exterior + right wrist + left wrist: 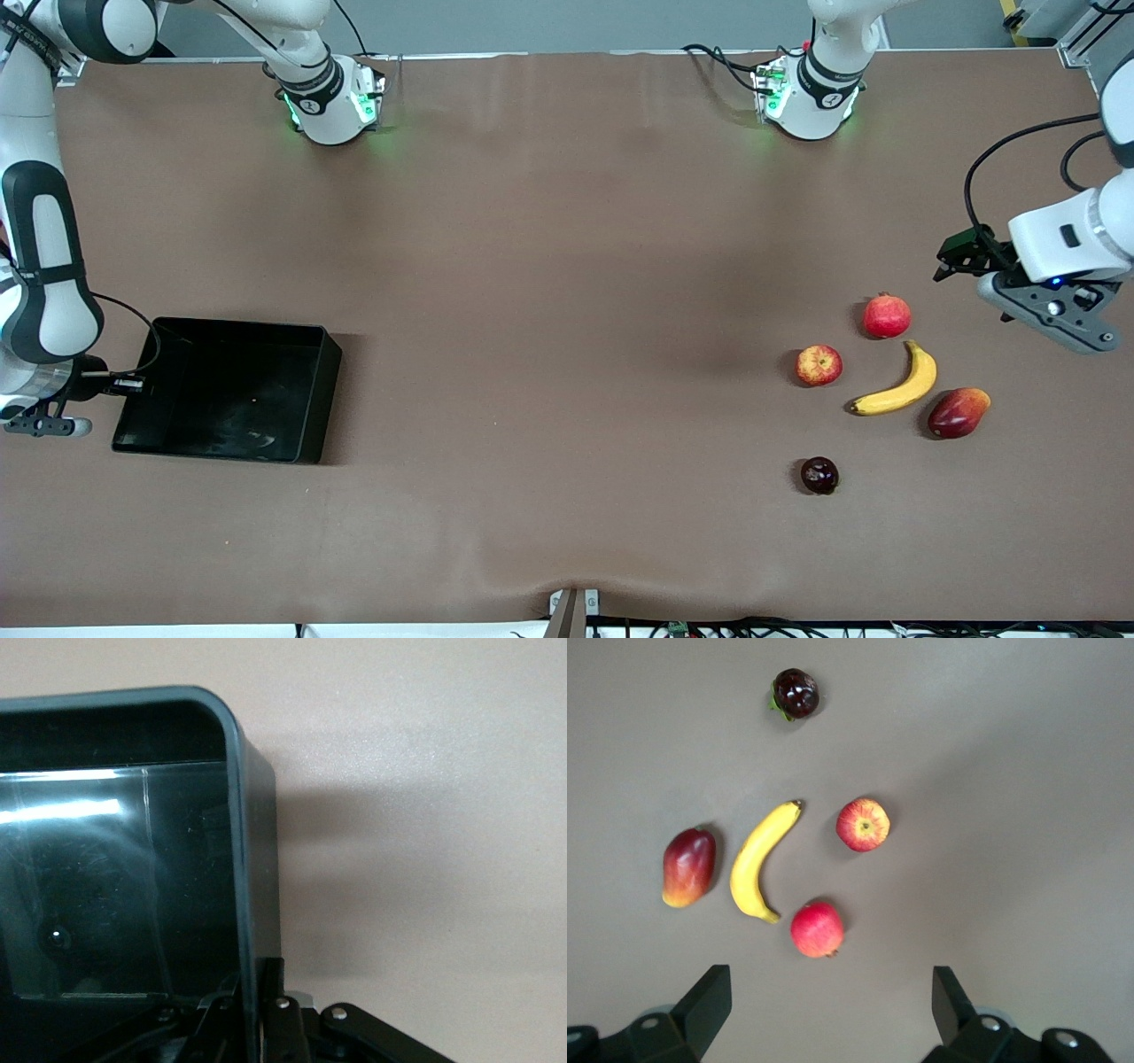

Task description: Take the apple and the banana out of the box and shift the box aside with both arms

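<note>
The box [239, 381] is a glossy black tray lying at the right arm's end of the table. My right gripper [120, 385] is shut on its end wall; in the right wrist view the wall [239, 833] runs down between the fingers of the right gripper [257, 997]. The yellow banana [897, 386] and the red-and-yellow apple [818, 365] lie on the table at the left arm's end. My left gripper [955, 260] hangs open over the table beside them. The left wrist view shows the left gripper [828, 997] empty, with the banana [757, 859] and apple [863, 825] below.
A red pomegranate [887, 316] lies farther from the front camera than the banana. A red-orange mango [959, 413] sits beside the banana's outer curve. A small dark purple fruit [819, 475] lies nearest the front camera. The brown table [567, 310] stretches bare between tray and fruits.
</note>
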